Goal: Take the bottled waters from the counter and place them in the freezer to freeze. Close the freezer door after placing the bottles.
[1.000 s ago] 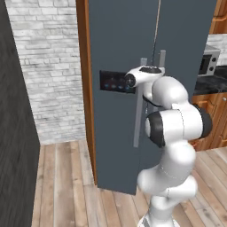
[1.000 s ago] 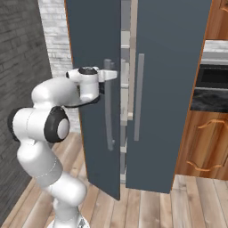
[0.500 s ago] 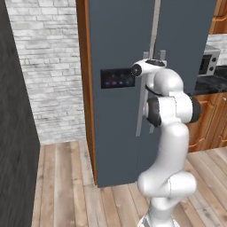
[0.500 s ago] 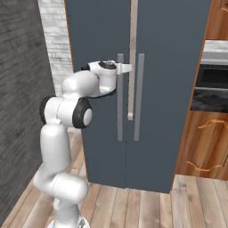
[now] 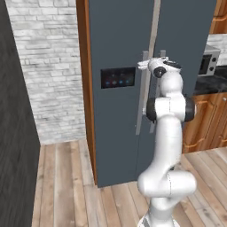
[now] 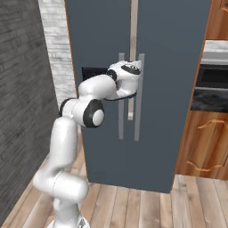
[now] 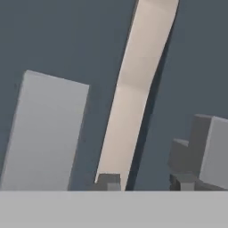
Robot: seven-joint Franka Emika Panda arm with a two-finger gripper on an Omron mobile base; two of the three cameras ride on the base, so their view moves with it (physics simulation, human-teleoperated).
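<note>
While the freezer door (image 5: 117,97) sits almost flush with the plain door (image 5: 188,44) on its right, a pale strip of trim shows in front of the seam, and we judge the door shut. Our gripper (image 5: 147,64) is up at the top of the grey bar handle (image 5: 142,95), close to the seam, and its fingers are apart with nothing between them. From the hand camera, the handle (image 7: 49,133) stands to the left, the second handle (image 7: 209,151) to the right, and the bright strip (image 7: 133,98) runs between.

We cannot see the bottles, and since the door hides the shelves, we cannot tell whether they are inside. The black worktop (image 5: 208,84) lies far to the right, beside the microwave (image 5: 208,62).

To finish well, we need not push any more against the door face near the handle, as the door is already shut. A slow, steady move away keeps the fingers from hooking the bar. The pale strip stays in view with the door shut, so we can back away.
</note>
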